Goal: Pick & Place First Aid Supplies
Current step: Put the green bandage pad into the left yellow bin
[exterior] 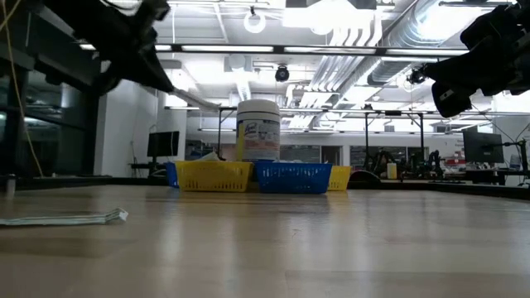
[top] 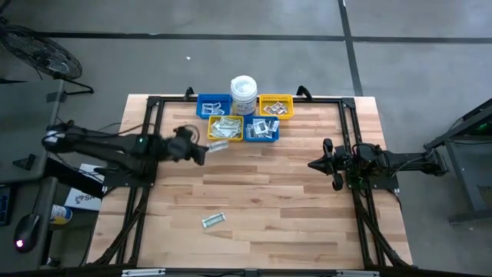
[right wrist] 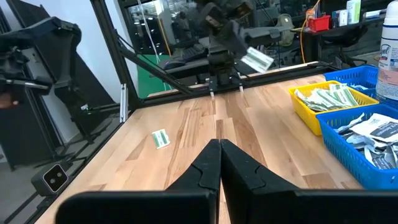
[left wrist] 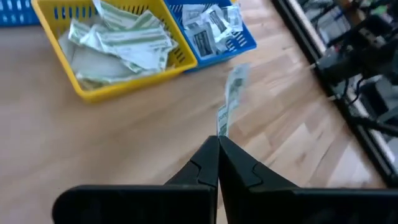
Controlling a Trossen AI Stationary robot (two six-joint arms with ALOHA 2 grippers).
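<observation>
One green-and-white strip (left wrist: 229, 102) pinched by left end effector (left wrist: 217, 138), seemingly airborne

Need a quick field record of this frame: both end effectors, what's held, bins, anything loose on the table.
left end effector: shut on green-and-white strip packet, raised beside the yellow bin
right end effector: shut, holds nothing, waiting at the table's right side
yellow bin contents: strip packets
blue bin contents: white square packets
loose packet: flat on the table, near the front edge
white tub: upright among the bins
</observation>
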